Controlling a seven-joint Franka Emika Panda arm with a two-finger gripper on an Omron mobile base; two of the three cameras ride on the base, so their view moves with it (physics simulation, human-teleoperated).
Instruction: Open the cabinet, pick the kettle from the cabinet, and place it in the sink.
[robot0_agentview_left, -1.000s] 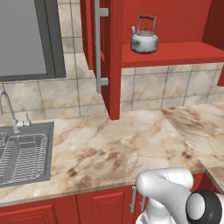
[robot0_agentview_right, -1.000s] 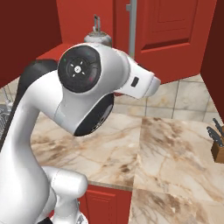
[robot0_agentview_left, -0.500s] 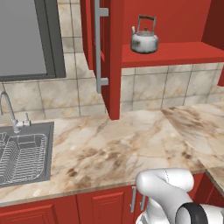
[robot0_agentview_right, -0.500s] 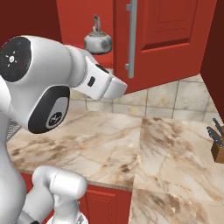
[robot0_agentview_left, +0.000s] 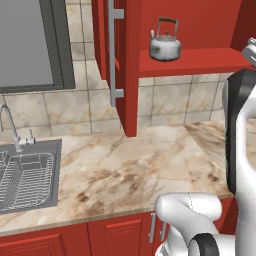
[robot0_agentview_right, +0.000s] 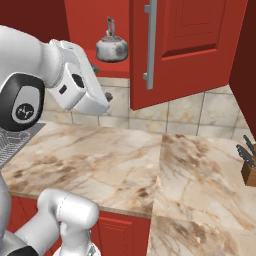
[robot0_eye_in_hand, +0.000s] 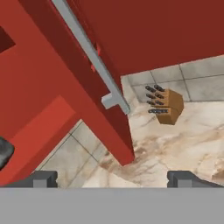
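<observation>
The cabinet (robot0_agentview_left: 131, 75) stands open, its doors swung out on long silver bar handles (robot0_agentview_right: 149, 45). The small silvery kettle (robot0_agentview_left: 165, 44) sits upright on the red shelf (robot0_agentview_left: 200, 61); it shows as kettle (robot0_agentview_right: 111, 47) in the right base view. My gripper (robot0_agentview_right: 101, 81) hangs open and empty below and left of the kettle there, apart from it. In the hand view the gripper (robot0_eye_in_hand: 113, 179) has its fingertips (robot0_eye_in_hand: 43, 178) wide apart, facing the door edge (robot0_eye_in_hand: 109, 127). A dark sliver of the kettle (robot0_eye_in_hand: 4, 153) shows at the left edge. The sink (robot0_agentview_left: 56, 175) lies at lower left.
A wire rack (robot0_agentview_left: 25, 182) lies in the sink, with a chrome faucet (robot0_agentview_left: 10, 122) behind it. A wooden knife block (robot0_eye_in_hand: 165, 105) stands on the marble counter (robot0_agentview_left: 140, 165) at the right. A grey window (robot0_agentview_left: 25, 42) is on the tiled wall.
The arm has swung up and round: its forearm now rises at the right edge of the left base view. The hand has drawn left. The jaws stayed open.
</observation>
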